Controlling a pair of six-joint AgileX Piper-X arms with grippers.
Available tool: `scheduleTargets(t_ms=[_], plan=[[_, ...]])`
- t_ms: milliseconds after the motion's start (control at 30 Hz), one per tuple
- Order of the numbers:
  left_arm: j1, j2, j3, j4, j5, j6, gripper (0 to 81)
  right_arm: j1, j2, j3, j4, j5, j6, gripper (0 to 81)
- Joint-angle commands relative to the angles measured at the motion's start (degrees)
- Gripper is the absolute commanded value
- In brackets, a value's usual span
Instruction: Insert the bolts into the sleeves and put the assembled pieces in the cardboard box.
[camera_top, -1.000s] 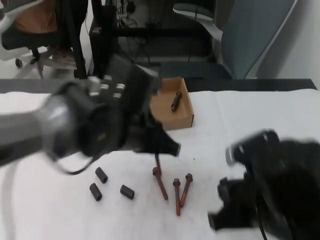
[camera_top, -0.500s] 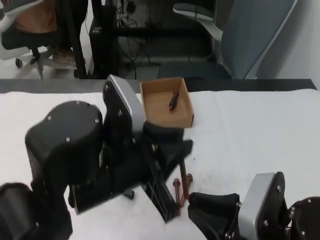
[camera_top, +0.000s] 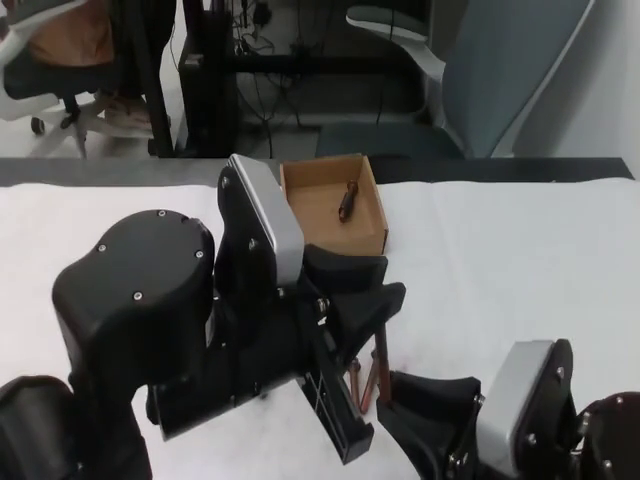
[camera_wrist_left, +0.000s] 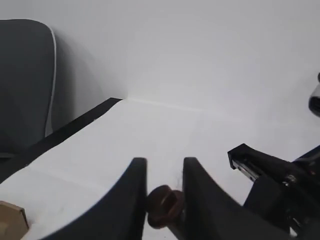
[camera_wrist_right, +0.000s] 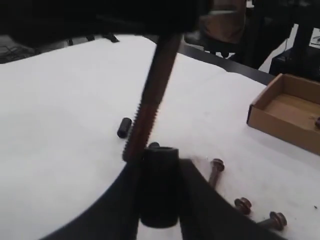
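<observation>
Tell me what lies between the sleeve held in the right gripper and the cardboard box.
In the right wrist view, a loose bolt on white cloth lies between the sleeve and the cardboard box.

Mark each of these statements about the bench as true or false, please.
1. The left gripper grips a bolt between its fingers. True.
2. The right gripper grips a sleeve. True.
3. The cardboard box is empty. False: one assembled piece lies inside it.
4. The bolt is fully inside the sleeve. False: nearly all of its shank is above the sleeve.
5. No bolt lies loose on the white cloth. False: three loose bolts lie there, and a loose sleeve too.
</observation>
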Motion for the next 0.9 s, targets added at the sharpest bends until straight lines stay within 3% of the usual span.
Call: scheduleTargets(t_ms=[0,500,867], plan=[[-0.20,-0.44,-0.11,-1.53,-1.63,1.16,1.8,0.16,-0.10,0.04,-2.18,-1.11,0.95,0.6],[-0.20,-0.44,0.07,-4.09,-3.72,-1.05,1.8,0.16,-0.10,0.04,-3.49,-3.49,1.78,0.6],[-0.20,-0.44,0.06,-4.09,-3.72,-4.46,1.8,0.16,-0.10,0.04,-5.90,-0.33,1.78,0.6]])
